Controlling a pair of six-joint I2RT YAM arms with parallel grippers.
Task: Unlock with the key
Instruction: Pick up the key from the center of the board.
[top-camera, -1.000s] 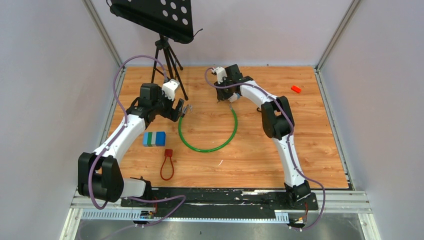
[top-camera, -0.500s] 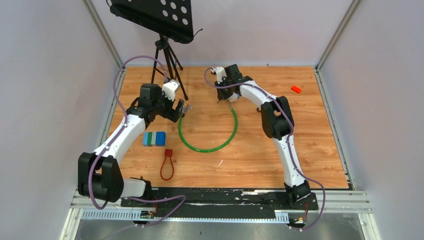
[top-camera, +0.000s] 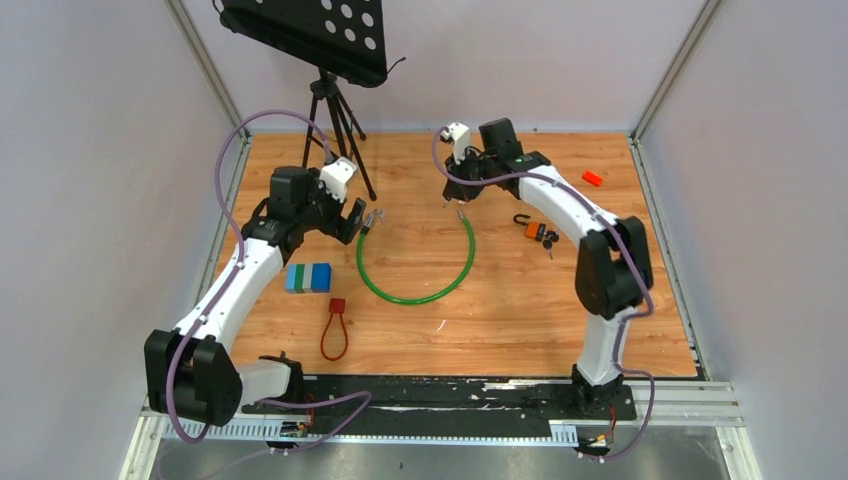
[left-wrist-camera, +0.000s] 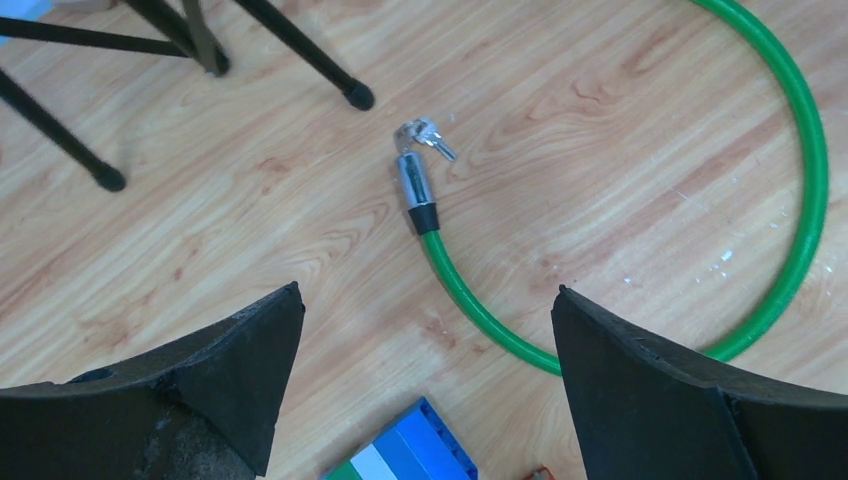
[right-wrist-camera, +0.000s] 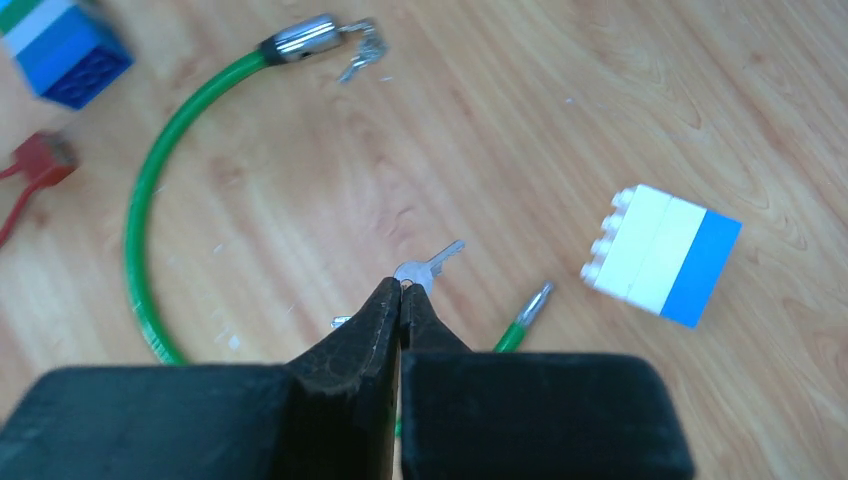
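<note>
The wooden worktop (top-camera: 620, 300) carries everything. At its far left stands a black music stand (top-camera: 310, 30) on tripod legs (left-wrist-camera: 300, 45).

The left arm (top-camera: 240, 280) reaches toward the middle. Its left end effector (left-wrist-camera: 425, 295) hangs with its jaws spread wide and nothing between them, above the barrel end of the green cable lock (top-camera: 415, 298). The right arm (top-camera: 600, 260) bends over from the right side. Its right end effector (right-wrist-camera: 402, 290) is closed tight, and the head of a small silver key (right-wrist-camera: 430, 265) sits right at the fingertips, apparently nipped between them with the blade pointing away.

The cable lies as an open ring in the middle of the worktop. Its chrome barrel (left-wrist-camera: 412, 185) is on the left with a bunch of keys (left-wrist-camera: 420, 135) at its tip, close to one tripod foot. Its bare pin end (right-wrist-camera: 535, 300) is on the right, just beside the held key.

A blue-and-green block (top-camera: 308, 277) sits left of the ring. A white-and-blue block (right-wrist-camera: 660, 255) lies near the pin end. A red loop (top-camera: 334, 330) lies nearer the bases.

An orange padlock (top-camera: 533, 228) with a black shackle and small keys lies right of the ring. A small red-orange piece (top-camera: 592, 178) sits at the far right.
</note>
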